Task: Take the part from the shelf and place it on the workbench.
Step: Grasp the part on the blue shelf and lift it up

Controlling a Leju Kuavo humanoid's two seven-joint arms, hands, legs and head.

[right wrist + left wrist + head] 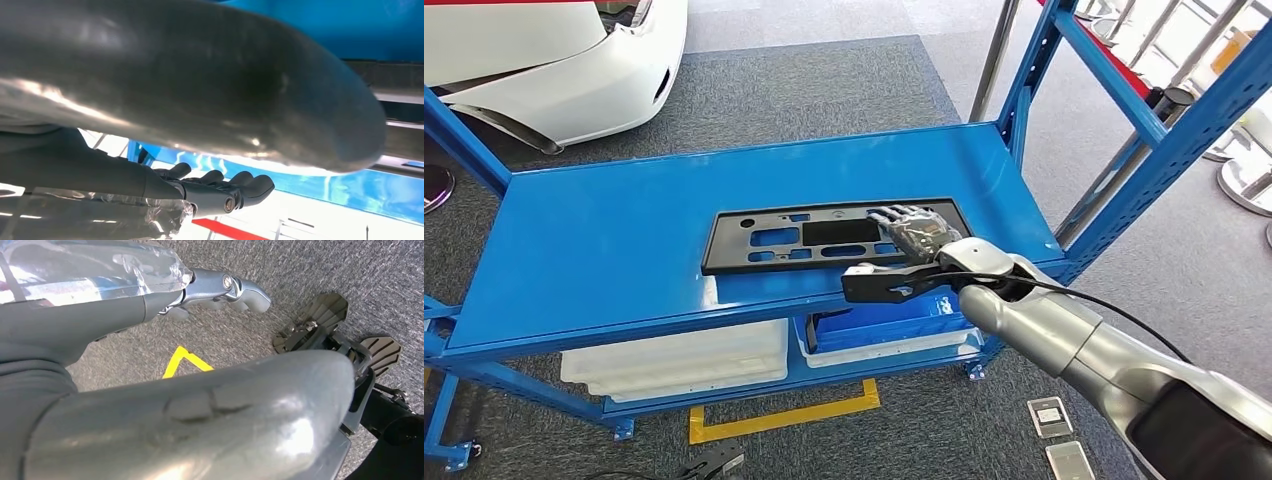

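The part (824, 238) is a long flat black plate with cut-outs, lying flat on the blue shelf (604, 240) near its front edge. My right hand (909, 250) is at the plate's right end. Its dark fingers (911, 225) lie on top of the plate, and its black camera bracket stretches along the shelf's front edge, apart from them. In the right wrist view the fingers (220, 187) are slightly curled under the thick thumb (200, 75). My left hand (215, 290) hangs over the carpet and holds nothing.
Below the shelf stand a white bin (674, 360) and a blue bin (884, 325). Blue uprights (1164, 150) rise at the shelf's right end. A white car body (554, 60) is behind on the left. Yellow tape (784, 415) marks the grey carpet.
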